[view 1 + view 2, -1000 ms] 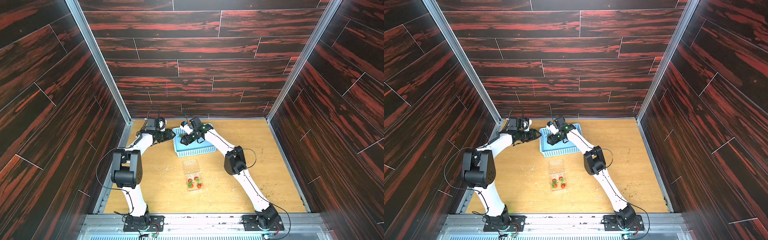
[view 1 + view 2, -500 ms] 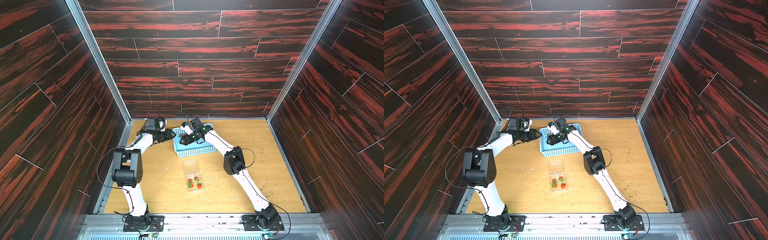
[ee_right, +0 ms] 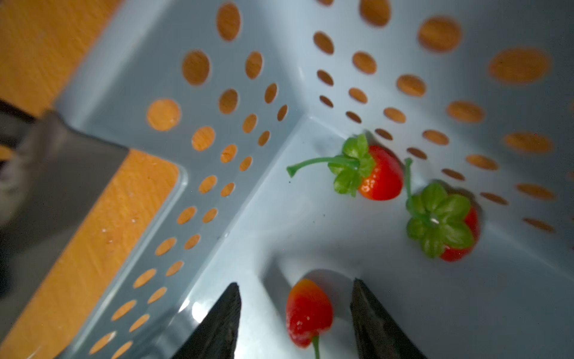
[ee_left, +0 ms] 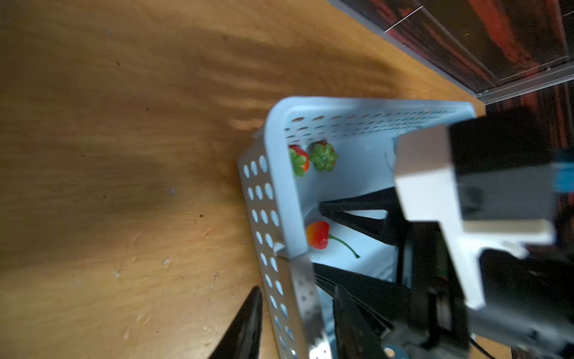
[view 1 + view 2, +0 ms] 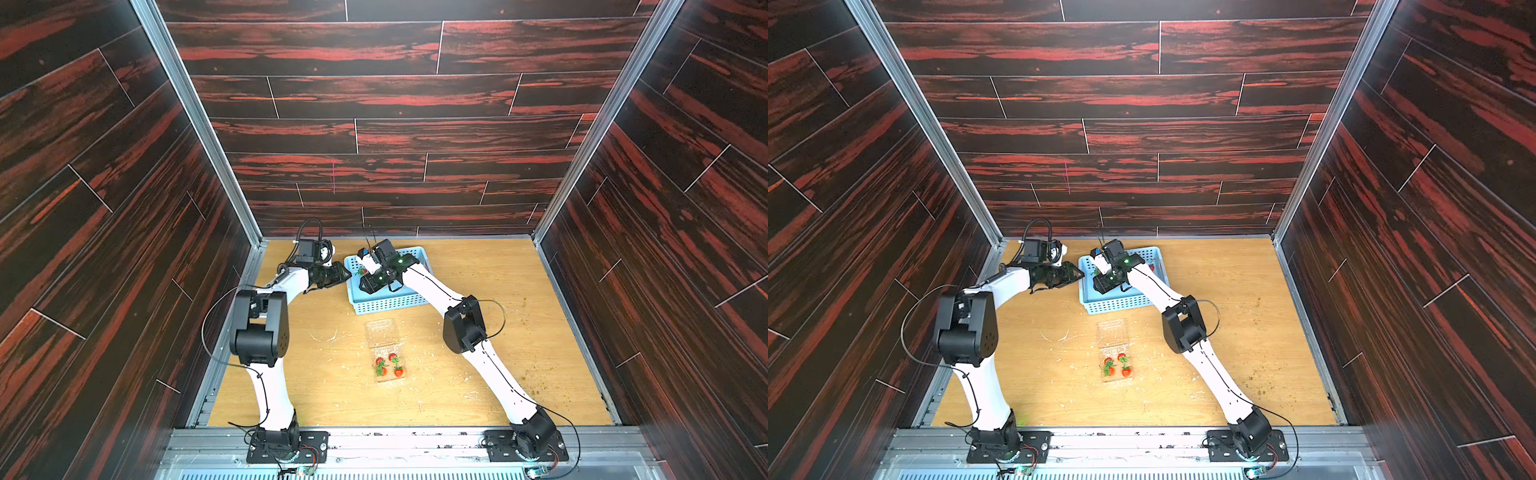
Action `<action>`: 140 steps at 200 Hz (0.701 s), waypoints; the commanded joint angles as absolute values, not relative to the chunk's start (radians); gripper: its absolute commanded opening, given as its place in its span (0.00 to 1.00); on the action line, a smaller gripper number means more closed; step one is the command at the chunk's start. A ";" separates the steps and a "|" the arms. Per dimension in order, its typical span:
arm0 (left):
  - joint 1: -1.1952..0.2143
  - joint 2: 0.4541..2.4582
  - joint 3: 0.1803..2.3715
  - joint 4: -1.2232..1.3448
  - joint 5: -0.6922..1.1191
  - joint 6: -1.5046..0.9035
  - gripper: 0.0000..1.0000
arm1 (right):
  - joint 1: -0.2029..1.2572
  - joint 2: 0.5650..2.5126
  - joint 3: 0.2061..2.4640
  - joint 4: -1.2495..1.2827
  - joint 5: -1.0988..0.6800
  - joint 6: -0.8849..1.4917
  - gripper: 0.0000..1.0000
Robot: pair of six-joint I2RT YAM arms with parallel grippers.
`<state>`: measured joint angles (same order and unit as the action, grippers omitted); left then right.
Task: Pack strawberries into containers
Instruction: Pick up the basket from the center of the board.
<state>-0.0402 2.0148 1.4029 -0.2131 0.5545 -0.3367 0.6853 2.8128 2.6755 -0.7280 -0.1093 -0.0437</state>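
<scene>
Right gripper parted over a berry in the basket
Its jaws stand apart astride one strawberry, touching neither side. The left gripper straddles the blue basket wall; I cannot tell if it pinches. Both arms sit as a second ago. Four strawberries lie in the clear container.

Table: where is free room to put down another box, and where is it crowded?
Free: the wide strip of table between the right arm and the right wall; a smaller patch between the left arm and the clamshell box. Crowded: the far side, where both arms meet at the blue basket.
</scene>
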 commanded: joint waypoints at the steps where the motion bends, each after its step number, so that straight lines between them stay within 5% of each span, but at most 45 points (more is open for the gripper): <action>1: -0.038 2.019 1.435 -0.194 0.564 -0.351 0.33 | 0.691 2.873 2.674 -0.837 -0.006 -0.066 0.54; 59: -0.046 2.000 1.436 -0.189 0.583 -0.352 0.06 | 0.691 2.845 2.669 -0.826 0.015 -0.041 0.34; 140: -0.058 1.948 1.419 -0.198 0.504 -0.346 0.00 | 0.690 2.611 2.444 -0.719 -0.019 -0.054 0.24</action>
<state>-0.0532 2.0174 1.4181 -0.1913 0.5335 -0.3691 0.6937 2.7113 2.5305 -0.7341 -0.0071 -0.0448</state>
